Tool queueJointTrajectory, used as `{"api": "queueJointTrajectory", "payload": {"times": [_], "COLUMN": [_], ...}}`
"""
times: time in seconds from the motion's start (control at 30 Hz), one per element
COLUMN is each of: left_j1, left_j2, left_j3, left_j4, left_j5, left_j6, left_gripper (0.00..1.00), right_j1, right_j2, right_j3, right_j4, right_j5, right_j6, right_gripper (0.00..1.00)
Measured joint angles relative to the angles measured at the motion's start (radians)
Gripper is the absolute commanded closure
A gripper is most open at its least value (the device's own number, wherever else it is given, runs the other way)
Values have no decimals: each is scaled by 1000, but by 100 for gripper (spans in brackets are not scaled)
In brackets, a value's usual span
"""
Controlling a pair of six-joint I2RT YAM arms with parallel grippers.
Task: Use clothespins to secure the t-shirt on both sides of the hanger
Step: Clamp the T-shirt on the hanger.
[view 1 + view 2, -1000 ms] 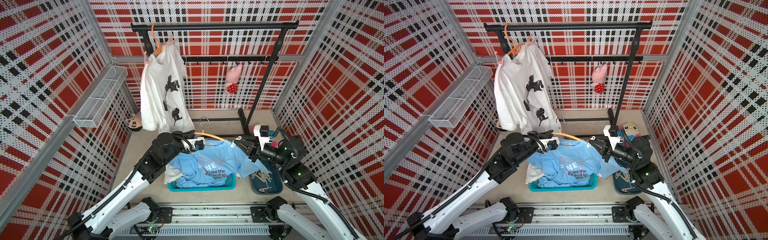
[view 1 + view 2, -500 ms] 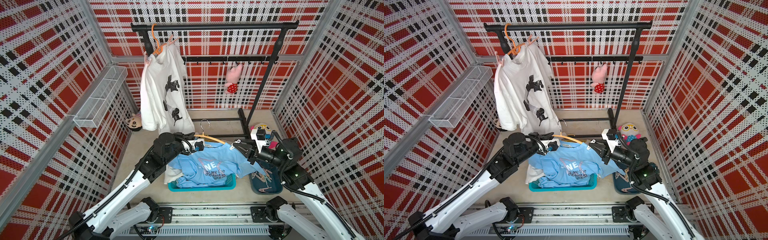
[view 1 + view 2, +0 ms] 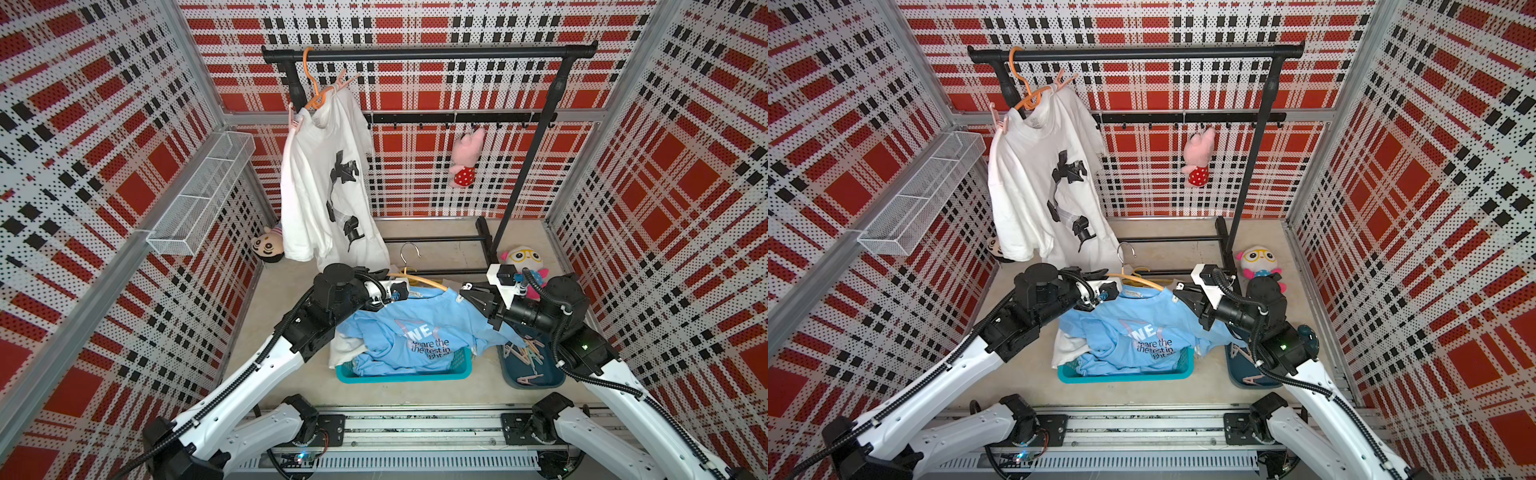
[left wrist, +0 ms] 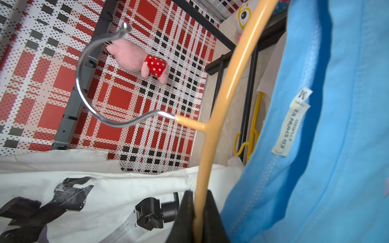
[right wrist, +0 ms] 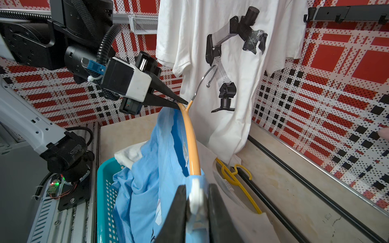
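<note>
A light-blue t-shirt (image 3: 415, 328) (image 3: 1129, 324) hangs partly out of a teal basket (image 3: 399, 376), draped on a tan hanger (image 3: 428, 282) (image 5: 191, 143) with a metal hook. My left gripper (image 3: 392, 275) (image 4: 199, 202) (image 5: 183, 103) is shut on the hanger's arm beside the hook. My right gripper (image 3: 461, 293) (image 5: 196, 195) is shut on a white clothespin (image 5: 195, 197), which sits at the shirt's shoulder where the blue cloth covers the hanger's other end. Several more clothespins (image 3: 528, 353) lie in a dark blue tray (image 3: 536, 378) under the right arm.
A white printed t-shirt (image 3: 320, 183) hangs pegged on an orange hanger from the black rack (image 3: 415, 53). A yellow hanger (image 5: 237, 178) lies on the floor by the rack's base. A pink plush (image 3: 465, 158), an owl plush (image 3: 521, 259) and a wire shelf (image 3: 199, 195) line the walls.
My right arm has shifted a little lower and toward the shirt, uncovering the owl plush behind it. The hanger and left gripper have sunk slightly. Both grips are unchanged.
</note>
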Motion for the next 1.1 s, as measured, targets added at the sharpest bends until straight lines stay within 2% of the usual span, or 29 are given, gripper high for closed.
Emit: {"api": "queueJointTrajectory", "payload": {"times": [0.5, 0.73, 1.1], "left_j1": [11, 14, 14], "left_j2": [41, 28, 13], "left_j3": [47, 46, 11], "left_j4": [-65, -45, 13], "left_j5": [22, 22, 14], "left_j6": [-37, -42, -35], "left_gripper": [100, 100, 100], "right_j1": [49, 45, -27], "right_j2": [-14, -7, 15], "right_j3": [-24, -27, -32], "right_j4": [-18, 21, 68], "right_j5": [129, 134, 51], "right_j6": [-88, -10, 153], "right_gripper": [100, 100, 100]}}
